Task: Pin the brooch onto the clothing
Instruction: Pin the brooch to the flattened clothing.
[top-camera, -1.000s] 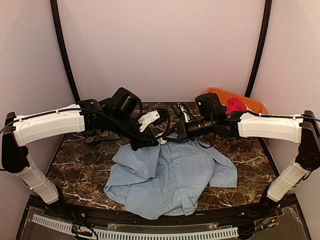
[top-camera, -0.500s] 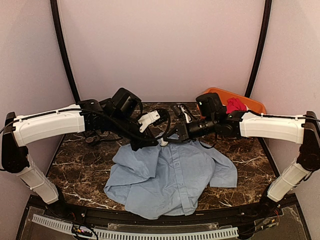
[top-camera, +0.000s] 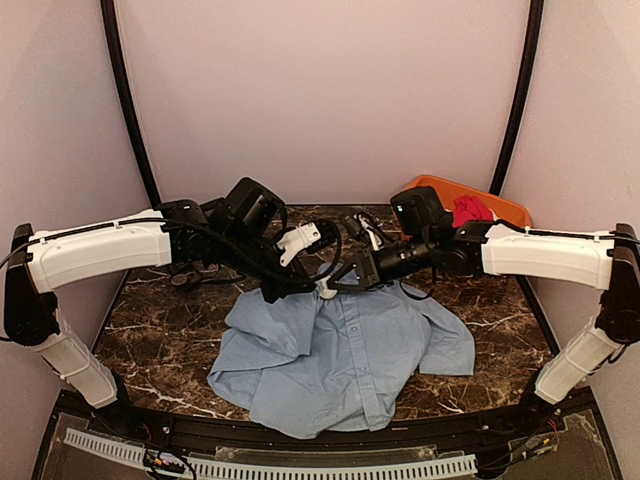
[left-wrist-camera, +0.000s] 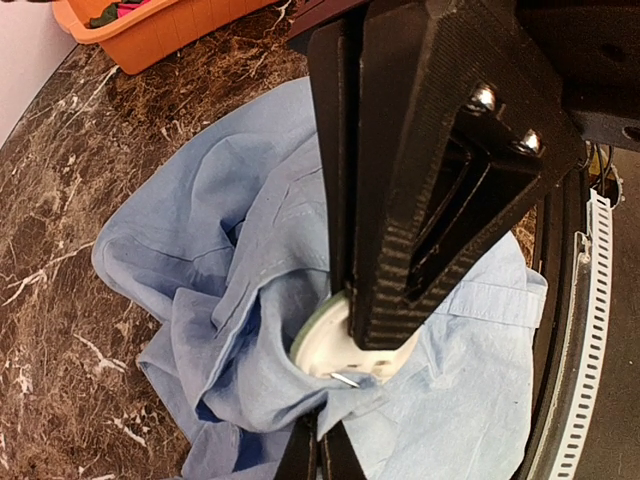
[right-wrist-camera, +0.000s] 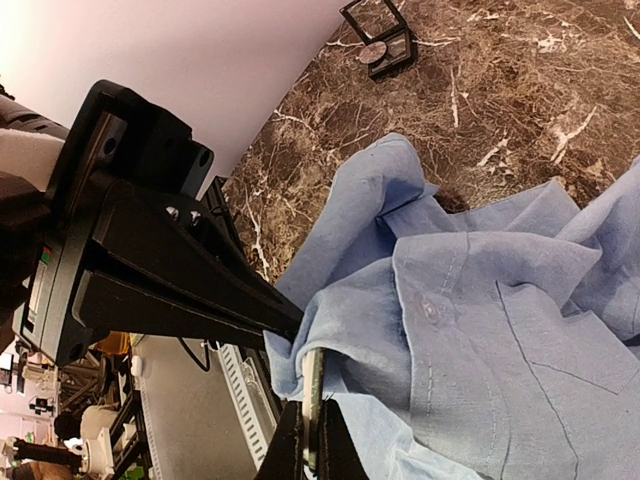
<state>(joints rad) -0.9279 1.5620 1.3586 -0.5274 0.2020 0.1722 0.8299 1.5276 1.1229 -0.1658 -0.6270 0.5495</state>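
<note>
The light blue shirt (top-camera: 350, 350) lies crumpled on the marble table. My left gripper (top-camera: 300, 286) is shut on a raised fold of the shirt; in the left wrist view its fingertips (left-wrist-camera: 318, 445) pinch the fabric (left-wrist-camera: 200, 250). My right gripper (top-camera: 346, 282) is shut on the brooch (top-camera: 327, 289), pressed against that fold. In the left wrist view the brooch (left-wrist-camera: 330, 350) shows its white back, with a small metal pin touching the cloth. In the right wrist view my gripper (right-wrist-camera: 312, 435) holds the brooch (right-wrist-camera: 313, 385) edge-on, tucked under the shirt (right-wrist-camera: 500, 320).
An orange bin (top-camera: 432, 186) holding a red garment (top-camera: 470, 210) stands at the back right. A small black open box (right-wrist-camera: 380, 45) sits on the table behind the shirt. Dark cables (top-camera: 190, 275) lie at the left. The table's front rail (left-wrist-camera: 590, 300) is near.
My right gripper has moved a little down with the brooch, closing on the fold held by my left gripper. The left arm has barely moved.
</note>
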